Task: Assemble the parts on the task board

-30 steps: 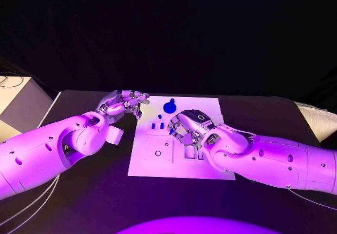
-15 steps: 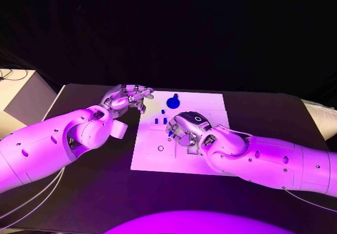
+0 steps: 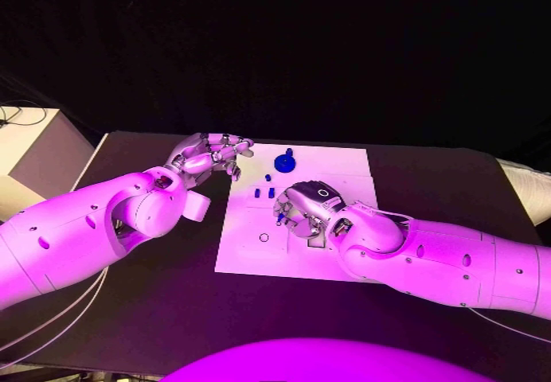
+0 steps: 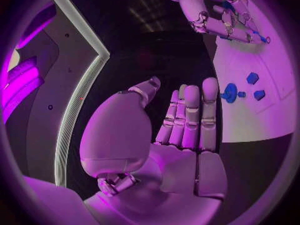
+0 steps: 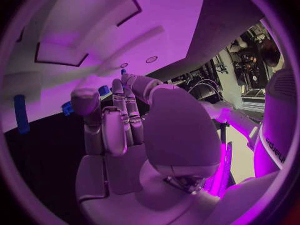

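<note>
White task board (image 3: 345,171) flat in the middle of the black worktop (image 3: 138,318), near the worktop's far edge. At the board's far end, a round blue part with a stem (image 3: 283,163); just nearer, a row of small blue parts (image 3: 265,192) standing or lying on the board, seen also from the left wrist (image 4: 252,78). Small round hole (image 3: 263,236) in the board's left half, with rectangular recesses beside the right hand. Right robot hand (image 3: 303,212) over the middle of the board, fingers curled downward toward its surface, close to the small blue parts; whether anything sits pinched between the fingertips cannot be told. In the right wrist view, fingers (image 5: 119,120) drawn together and bent, with a blue piece (image 5: 67,107) near the fingertips and a blue bar (image 5: 21,114) further off on the white board (image 5: 156,15). Left robot hand (image 3: 209,157) at the board's far left corner, just off its edge, holding nothing; in its wrist view, palm flat and fingers (image 4: 190,112) stretched straight side by side, thumb apart, empty. White box (image 3: 34,155) at the worktop's left side.
</note>
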Controlling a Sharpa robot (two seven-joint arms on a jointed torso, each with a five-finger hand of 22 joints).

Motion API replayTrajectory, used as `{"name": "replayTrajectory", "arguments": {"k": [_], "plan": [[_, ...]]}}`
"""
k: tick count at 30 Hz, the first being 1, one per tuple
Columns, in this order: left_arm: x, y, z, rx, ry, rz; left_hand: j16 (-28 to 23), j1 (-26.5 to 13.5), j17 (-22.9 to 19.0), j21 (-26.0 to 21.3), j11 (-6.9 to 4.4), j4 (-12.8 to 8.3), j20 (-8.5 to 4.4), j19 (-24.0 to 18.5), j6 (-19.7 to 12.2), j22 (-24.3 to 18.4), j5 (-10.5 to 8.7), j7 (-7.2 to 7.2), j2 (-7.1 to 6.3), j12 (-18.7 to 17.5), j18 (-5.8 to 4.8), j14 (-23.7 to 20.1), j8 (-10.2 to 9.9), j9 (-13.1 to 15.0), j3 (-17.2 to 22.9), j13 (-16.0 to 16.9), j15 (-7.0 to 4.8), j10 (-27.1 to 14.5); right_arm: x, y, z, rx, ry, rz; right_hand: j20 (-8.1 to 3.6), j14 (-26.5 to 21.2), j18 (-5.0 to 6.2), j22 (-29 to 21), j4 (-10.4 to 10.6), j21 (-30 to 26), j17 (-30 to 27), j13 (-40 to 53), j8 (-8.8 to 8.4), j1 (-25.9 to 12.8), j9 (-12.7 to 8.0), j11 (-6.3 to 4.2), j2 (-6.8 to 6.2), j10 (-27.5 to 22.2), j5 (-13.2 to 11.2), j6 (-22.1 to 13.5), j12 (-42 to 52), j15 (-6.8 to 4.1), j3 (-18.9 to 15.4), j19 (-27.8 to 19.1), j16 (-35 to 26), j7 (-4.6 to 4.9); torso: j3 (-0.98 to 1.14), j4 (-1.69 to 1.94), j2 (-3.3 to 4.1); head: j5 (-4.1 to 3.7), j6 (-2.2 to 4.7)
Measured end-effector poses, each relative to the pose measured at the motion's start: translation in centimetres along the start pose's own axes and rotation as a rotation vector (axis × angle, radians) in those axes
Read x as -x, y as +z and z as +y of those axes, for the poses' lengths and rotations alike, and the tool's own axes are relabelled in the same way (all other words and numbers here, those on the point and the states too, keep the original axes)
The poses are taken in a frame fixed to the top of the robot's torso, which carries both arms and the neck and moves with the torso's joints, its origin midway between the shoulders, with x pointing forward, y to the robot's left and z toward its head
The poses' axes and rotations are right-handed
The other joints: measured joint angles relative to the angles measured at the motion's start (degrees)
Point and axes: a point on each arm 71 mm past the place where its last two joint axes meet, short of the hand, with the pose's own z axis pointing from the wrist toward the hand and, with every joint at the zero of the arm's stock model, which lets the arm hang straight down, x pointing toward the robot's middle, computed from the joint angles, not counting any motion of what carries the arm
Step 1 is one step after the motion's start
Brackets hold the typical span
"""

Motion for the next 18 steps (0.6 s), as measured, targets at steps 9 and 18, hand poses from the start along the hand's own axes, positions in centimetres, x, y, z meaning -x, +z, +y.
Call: {"name": "replayTrajectory", "arguments": {"k": [9,18], "plan": [[0.00,-0.01,0.02,0.003,0.000,0.000,0.0,0.2,-0.1,0.0,0.00,0.2,0.00,0.0,-0.1,0.0,0.00,0.08,-0.23,0.0,0.00,0.0,0.0,0.0,-0.3,0.1,0.00,0.0,-0.12,0.00,0.05,-0.001,-0.015,0.009,0.00,0.0,0.00,0.0,0.0,0.0,0.0,0.0,-0.15,0.0,0.1,0.00,0.00,0.0,0.0,0.0,0.2,0.00,0.0,0.0,0.0,-0.01,-0.02,0.00,-0.03,0.03,-0.12],[0.07,-0.02,0.05,0.006,0.001,-0.001,0.0,0.2,0.0,0.0,0.21,0.2,0.00,0.0,-0.3,0.1,0.00,0.28,-0.23,0.0,0.00,0.0,0.0,-0.1,-0.3,0.0,0.00,-0.2,-0.23,-0.08,0.25,0.004,-0.018,0.012,0.00,0.0,0.00,0.0,-0.2,0.0,0.0,0.0,-0.19,0.0,0.0,0.00,-0.01,0.0,0.0,0.0,0.2,0.00,0.1,0.0,0.0,-0.02,-0.02,0.01,-0.04,0.25,-0.31]]}}
